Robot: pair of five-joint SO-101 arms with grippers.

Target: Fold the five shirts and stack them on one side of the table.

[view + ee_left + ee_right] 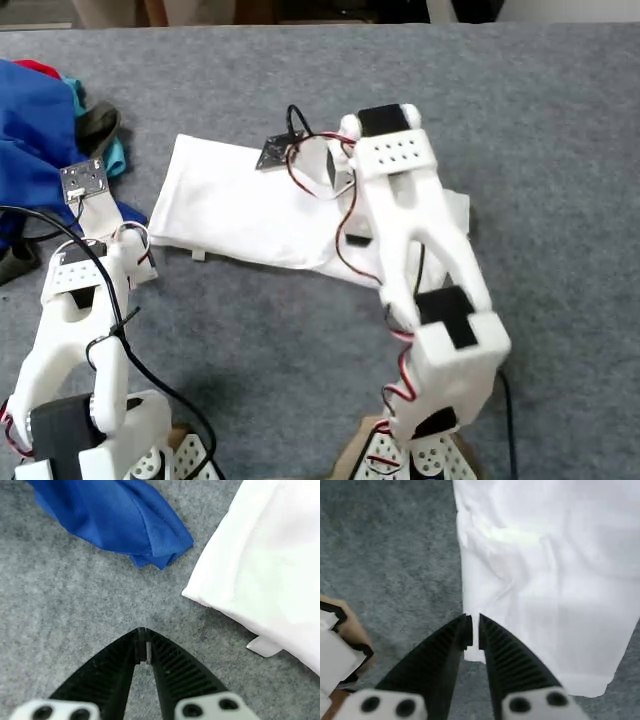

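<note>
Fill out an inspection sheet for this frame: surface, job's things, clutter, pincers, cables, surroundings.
Surface: grey felt-like table cover.
Job's things: white shirt partly folded, mid-table; heap of coloured shirts, blue on top, at one side edge.
Clutter: nothing seen.
Pincers: left pincer shut, empty, over bare cover; right pincer nearly shut, empty, above the white shirt's edge, it seems.
Cables: black cable along the left arm; red wires on the right arm.
Surroundings: cropped furniture beyond the far edge, unclear.
</note>
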